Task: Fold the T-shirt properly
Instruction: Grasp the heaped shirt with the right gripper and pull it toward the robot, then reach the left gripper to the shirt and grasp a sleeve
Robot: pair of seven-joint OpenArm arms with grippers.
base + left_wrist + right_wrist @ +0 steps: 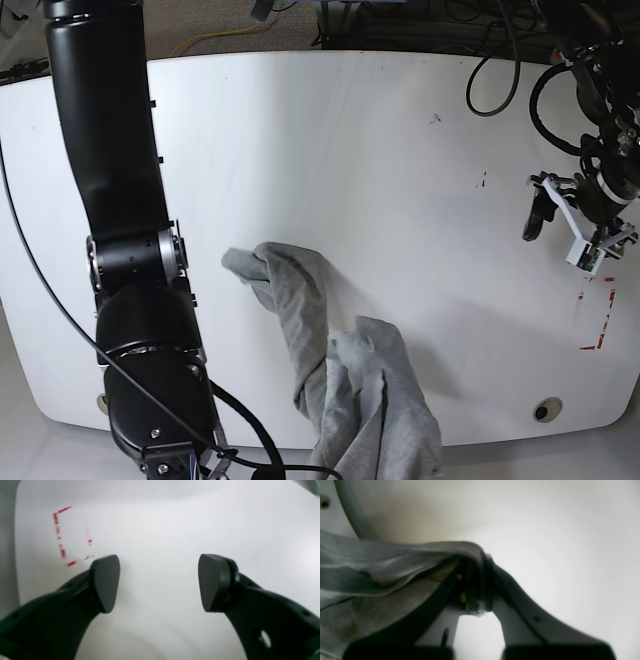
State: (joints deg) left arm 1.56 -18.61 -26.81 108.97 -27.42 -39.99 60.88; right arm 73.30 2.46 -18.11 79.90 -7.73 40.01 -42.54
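1. Left wrist view: the left claw [159, 582] stands wide apart, its two dark pads with bare white worktop [175, 525] between them and nothing in its hold. Ahead of the pad on the view's left side is a broken red square outline [72, 536] marked on the worktop. The picture is soft, so finer detail is lost.

2. Right wrist view: the right claw [475, 587] is pressed together on a bunched fold of the grey T-shirt [382, 565]. The cloth wraps over the fingertips and trails off toward the view's left edge in loose ridges. The worktop's grey edge [352, 512] curves past the upper left corner. The white worktop [557, 542] fills the rest, blurred.

3. Base view: the T-shirt [340, 370] lies crumpled and twisted into a long rope-like heap on the near part of the worktop [350, 140], running from a hump near the middle toward the bottom edge of the view, where the right claw holds it up. The large black arm [120, 230] on the view's left side reaches down toward the bottom edge; its claw is not seen here. The left claw [572, 222] hovers at the far right side over bare worktop, well apart from the T-shirt, just above the red square outline [597, 315]. Black cables [520, 70] loop at the top right.
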